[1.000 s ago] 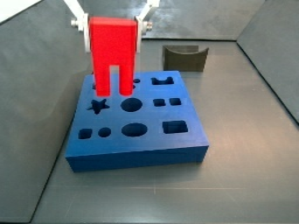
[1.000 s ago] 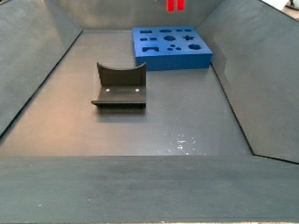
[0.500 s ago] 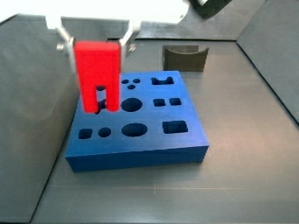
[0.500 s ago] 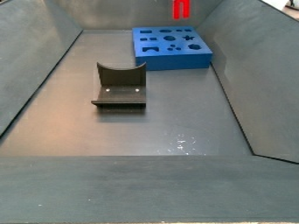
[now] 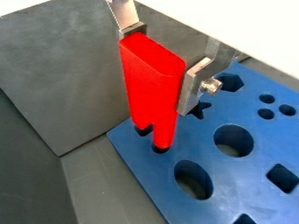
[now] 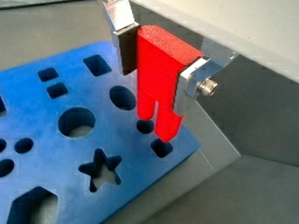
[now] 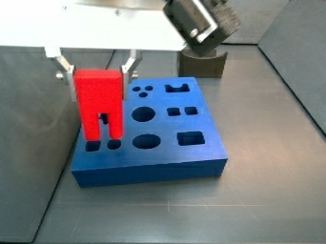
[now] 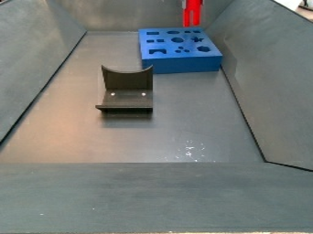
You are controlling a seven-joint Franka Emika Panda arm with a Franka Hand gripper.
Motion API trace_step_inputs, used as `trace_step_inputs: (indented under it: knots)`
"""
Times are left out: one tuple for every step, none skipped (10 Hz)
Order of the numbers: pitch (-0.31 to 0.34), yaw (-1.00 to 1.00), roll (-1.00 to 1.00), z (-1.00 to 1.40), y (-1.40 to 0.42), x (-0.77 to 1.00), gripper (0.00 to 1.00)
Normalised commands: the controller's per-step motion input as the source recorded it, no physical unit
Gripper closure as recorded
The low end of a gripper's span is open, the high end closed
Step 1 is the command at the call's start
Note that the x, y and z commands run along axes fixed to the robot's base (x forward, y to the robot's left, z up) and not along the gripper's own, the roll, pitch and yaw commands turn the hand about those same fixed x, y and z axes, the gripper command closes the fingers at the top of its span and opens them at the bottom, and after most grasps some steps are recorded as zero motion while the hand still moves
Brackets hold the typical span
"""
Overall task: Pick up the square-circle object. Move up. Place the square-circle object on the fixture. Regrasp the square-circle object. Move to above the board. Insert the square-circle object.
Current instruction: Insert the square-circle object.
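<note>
Pegs of hand-held [image 7: 91, 65] square-circle object [image 6: 158, 74] entering board [image 6: 59, 144] holes.

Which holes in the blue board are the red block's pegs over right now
The square-circle object, held by the gripper, has its pegs at the two small holes in the board's corner beside the large circle.

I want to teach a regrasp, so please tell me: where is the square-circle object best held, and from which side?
Grip the flat upper body of the square-circle object, coming from above with one finger on each narrow side face, as the pincer does now. The object stands upright with its two pegs down at the board holes, so the lower end must stay free.
</note>
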Motion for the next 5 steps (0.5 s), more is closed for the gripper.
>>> trace_step_inputs:
  knots:
    - [-0.030,0.01,0.00,-0.25,-0.07,-0.07,1.00]
    - [-0.036,0.00,0.00,-0.25,-0.08,-0.08,1.00]
    - [-0.027,0.00,0.00,-0.20,-0.07,-0.03,1.00]
    - [-0.007,0.00,0.00,-0.13,-0.04,0.00,1.00]
    - [0.000,0.00,0.00,-0.10,-0.01,0.00,1.00]
